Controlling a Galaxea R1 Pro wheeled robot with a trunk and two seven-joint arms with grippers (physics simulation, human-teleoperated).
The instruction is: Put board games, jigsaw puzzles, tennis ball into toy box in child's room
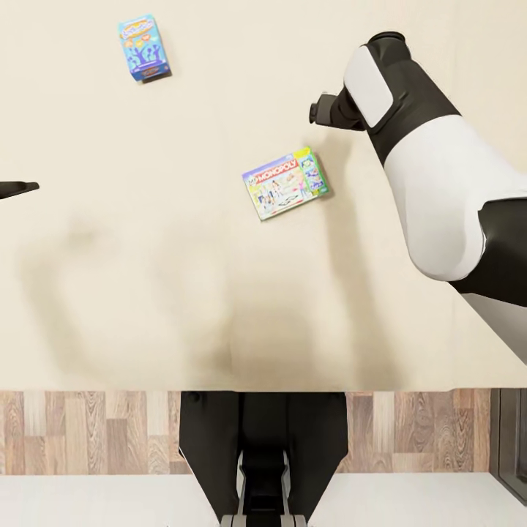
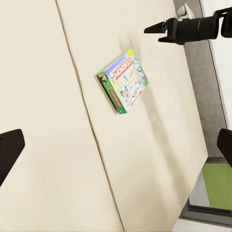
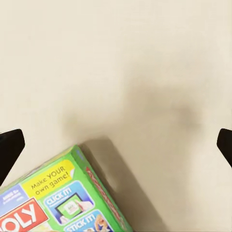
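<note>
**Clerk:** Robot base (image 1: 262, 454), dark, at the bed's near edge. Right tool (image 2: 162, 27), released, hangs above the cream bed (image 1: 146, 293), beside the Monopoly box (image 1: 285, 183).

**Checker:** Left tool?

**Clerk:** Fingertips (image 2: 7, 150) spread wide in the left wrist view, grasping nothing.

**Checker:** Board games?

**Clerk:** Monopoly box flat mid-mattress, turned askew. Small blue game box (image 1: 144, 47) well apart, farther in, toward the left. Wood-plank floor (image 1: 88, 432) alongside.
</note>
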